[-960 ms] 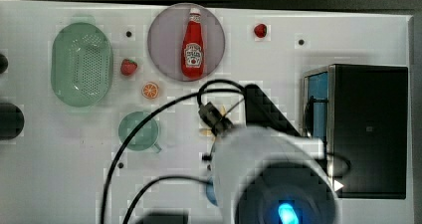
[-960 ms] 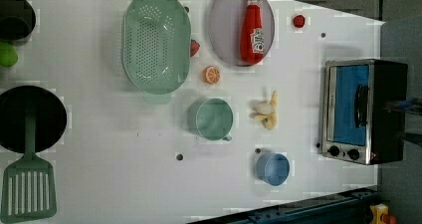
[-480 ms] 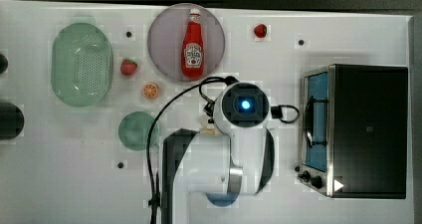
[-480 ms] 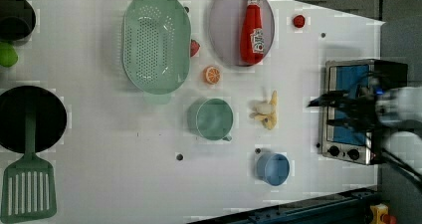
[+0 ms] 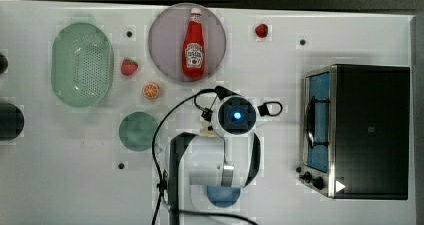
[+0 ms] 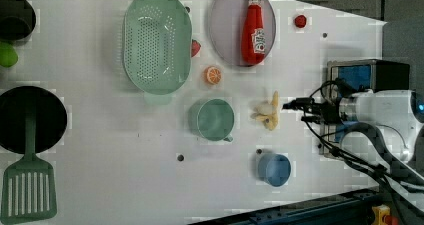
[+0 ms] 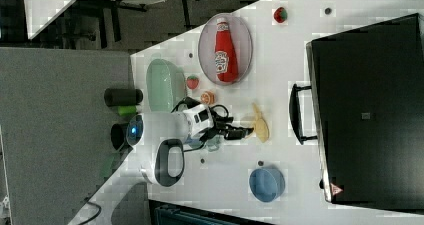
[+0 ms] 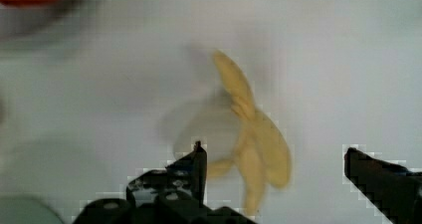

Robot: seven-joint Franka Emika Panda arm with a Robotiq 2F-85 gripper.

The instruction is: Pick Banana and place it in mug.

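End effector (image 8: 271, 159) spread wide above banana (image 8: 254, 144), straddling it for a grasp. Banana flat on desk (image 6: 125, 160), just beside mug (image 6: 214, 119), untouched.

My robot arm (image 5: 215, 160) is mostly white, with smooth round shells. Some of its joints have dark grey or black bands, and one big link has a black ring shape on its side in the right view. On top of the round wrist part is a black cap with a small blue light (image 5: 237, 116) that glows. Thin black cables (image 5: 165, 135) loop around the wrist and run down along the arm. At the end is the gripper (image 6: 296, 112), which is all black. In the wrist view I can see its two dark fingers (image 8: 191, 169), with little round screws on the black block under them.
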